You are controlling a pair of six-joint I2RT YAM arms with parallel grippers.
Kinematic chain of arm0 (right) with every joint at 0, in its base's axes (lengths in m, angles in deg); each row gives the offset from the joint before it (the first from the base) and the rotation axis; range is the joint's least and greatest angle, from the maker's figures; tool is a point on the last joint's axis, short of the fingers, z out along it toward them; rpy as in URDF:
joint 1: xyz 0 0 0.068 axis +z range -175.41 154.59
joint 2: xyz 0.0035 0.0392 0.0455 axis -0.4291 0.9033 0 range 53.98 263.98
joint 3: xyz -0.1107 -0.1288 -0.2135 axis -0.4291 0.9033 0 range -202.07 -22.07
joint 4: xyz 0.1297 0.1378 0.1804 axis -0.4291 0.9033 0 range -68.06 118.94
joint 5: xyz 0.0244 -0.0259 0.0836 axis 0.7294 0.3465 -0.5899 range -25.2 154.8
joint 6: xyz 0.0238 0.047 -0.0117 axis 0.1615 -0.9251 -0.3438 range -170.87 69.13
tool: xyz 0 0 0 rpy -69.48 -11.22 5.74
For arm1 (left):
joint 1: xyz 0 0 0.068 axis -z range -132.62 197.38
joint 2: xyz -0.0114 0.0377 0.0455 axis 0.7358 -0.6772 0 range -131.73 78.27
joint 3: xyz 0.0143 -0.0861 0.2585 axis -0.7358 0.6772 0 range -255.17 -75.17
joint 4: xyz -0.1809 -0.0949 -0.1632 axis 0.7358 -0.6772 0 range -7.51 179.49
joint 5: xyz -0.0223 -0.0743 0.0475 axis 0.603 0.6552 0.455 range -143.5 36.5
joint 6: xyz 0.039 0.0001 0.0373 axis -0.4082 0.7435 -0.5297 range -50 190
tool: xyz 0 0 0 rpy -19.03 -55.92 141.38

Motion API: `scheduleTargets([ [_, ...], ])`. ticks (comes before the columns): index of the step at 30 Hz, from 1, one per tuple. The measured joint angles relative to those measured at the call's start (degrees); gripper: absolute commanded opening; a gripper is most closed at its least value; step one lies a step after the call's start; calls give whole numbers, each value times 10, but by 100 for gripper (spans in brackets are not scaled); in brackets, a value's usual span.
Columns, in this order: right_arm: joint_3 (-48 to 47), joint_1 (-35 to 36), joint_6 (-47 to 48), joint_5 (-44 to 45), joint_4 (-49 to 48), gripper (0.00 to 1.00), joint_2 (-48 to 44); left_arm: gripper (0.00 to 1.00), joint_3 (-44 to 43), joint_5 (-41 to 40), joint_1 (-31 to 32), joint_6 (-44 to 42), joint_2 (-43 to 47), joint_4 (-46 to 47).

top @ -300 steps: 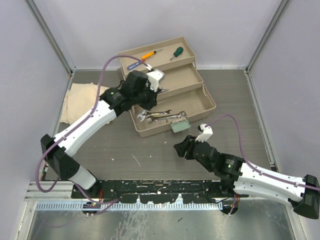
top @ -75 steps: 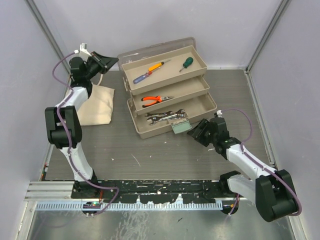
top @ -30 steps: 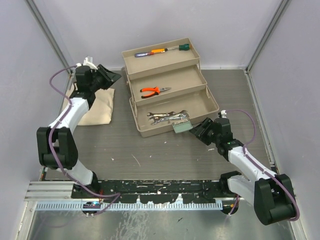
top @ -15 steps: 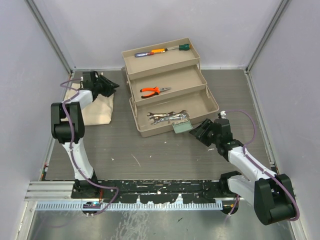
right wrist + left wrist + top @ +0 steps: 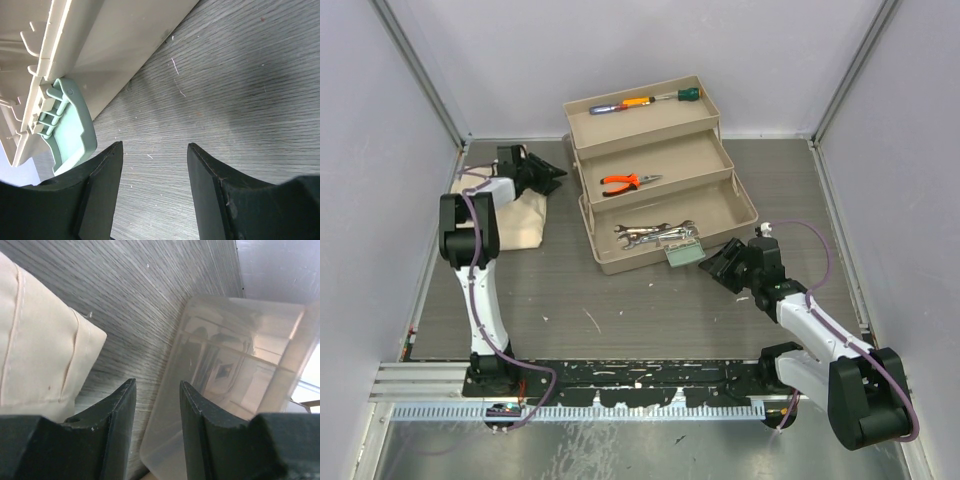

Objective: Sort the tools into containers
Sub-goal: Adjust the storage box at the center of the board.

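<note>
The tan toolbox [image 5: 745, 210] stands open with three stepped trays. The top tray holds screwdrivers [image 5: 645, 100], the middle tray orange-handled pliers [image 5: 625, 182], and the bottom tray several silver wrenches [image 5: 655, 234]. The pale green latch [image 5: 682, 254] hangs at the front. My left gripper [image 5: 556, 177] is open and empty, low beside the box's left end. In the left wrist view [image 5: 157, 390] it faces the translucent lid [image 5: 225, 370]. My right gripper [image 5: 714, 267] is open and empty, just right of the latch. The right wrist view [image 5: 155, 147] shows the latch [image 5: 72, 125] at the left.
A folded cream cloth [image 5: 505, 215] lies left of the toolbox, under the left arm, and shows in the left wrist view [image 5: 35, 350]. Grey walls close in the table on the left, back and right.
Ten seconds ago my left gripper was over the middle tray. Since then the toolbox turned squarer. My left arm has pulled back and folded down by the cloth. The right arm is nearly still.
</note>
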Motion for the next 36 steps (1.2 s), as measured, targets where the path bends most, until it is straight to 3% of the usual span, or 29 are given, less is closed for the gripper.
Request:
scheduleTargets([
  [14, -16, 0, 3, 16, 23, 59, 19, 40, -44, 30, 3, 28, -51, 1],
  [23, -51, -12, 0, 109, 83, 60, -34, 39, -52, 47, 11, 22, -61, 15],
  [29, -68, -33, -28, 155, 103, 62, -70, 39, 8, 60, 11, 25, -41, 75],
  [36, -118, -37, -67, 150, 69, 63, -4, 38, 107, 61, 21, 30, 12, 120],
])
